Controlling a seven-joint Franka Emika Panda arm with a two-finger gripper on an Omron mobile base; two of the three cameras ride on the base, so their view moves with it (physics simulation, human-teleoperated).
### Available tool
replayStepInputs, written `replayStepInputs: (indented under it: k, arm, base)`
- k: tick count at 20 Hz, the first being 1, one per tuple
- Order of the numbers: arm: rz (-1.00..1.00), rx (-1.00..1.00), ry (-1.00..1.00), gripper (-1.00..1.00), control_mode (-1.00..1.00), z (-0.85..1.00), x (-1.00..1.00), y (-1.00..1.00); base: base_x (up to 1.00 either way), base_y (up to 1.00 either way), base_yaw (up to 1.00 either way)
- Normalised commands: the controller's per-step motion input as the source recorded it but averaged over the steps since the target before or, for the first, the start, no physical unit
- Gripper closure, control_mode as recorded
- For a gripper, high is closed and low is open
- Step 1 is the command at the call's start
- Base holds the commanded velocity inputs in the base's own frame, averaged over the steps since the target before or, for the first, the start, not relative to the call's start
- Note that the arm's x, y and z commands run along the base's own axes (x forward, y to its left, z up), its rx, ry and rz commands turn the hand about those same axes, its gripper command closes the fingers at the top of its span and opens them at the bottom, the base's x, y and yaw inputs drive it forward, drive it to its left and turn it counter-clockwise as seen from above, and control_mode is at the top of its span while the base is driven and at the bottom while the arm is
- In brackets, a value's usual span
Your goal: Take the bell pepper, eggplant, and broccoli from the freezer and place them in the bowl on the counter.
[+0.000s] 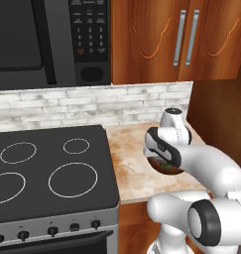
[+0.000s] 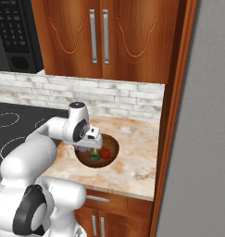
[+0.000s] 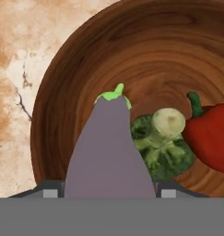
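We see the gripper [image 3: 109, 191] above the bowl [image 2: 111, 144], its fingers standing on both sides of the eggplant [image 3: 109, 152]; whether they pinch it, we cannot tell. Inside the bowl lie the broccoli [image 3: 164, 147] and, beside it, the bell pepper [image 3: 210, 136]. The bowl rests on the surface [image 2: 137, 157].

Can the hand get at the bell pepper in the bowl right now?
Probably not yet: the hand is over the bowl with the eggplant between its fingertips, and the bell pepper sits off to the side beside the broccoli.
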Motion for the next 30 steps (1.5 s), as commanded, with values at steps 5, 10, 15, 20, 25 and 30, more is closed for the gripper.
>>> replayStepInputs:
  k: [5,10,15,20,25,30]
  arm:
    - [0.00,0.00,-0.02,-1.00,-1.00,0.00,0.21,0.00]
    - [0.00,0.01,-0.04,-1.00,-1.00,0.08,0.14,-0.04]
    - [0.01,0.01,-0.09,-1.00,-1.00,0.35,-0.71,-0.57]
    - [0.00,0.00,-0.02,-1.00,-1.00,0.83,-0.48,-0.18]
    - [0.00,0.00,-0.04,-1.00,-1.00,0.91,-0.49,-0.08]
    - [0.00,0.00,0.00,-1.00,-1.00,0.83,-0.42,0.00]
  base:
    - [0.00,0.00,0.00]
    - [0.00,0.00,0.00]
    - [0.00,0.00,0.00]
    - [0.00,0.00,0.00]
    - [0.00,0.00,0.00]
    - [0.00,0.00,0.00]
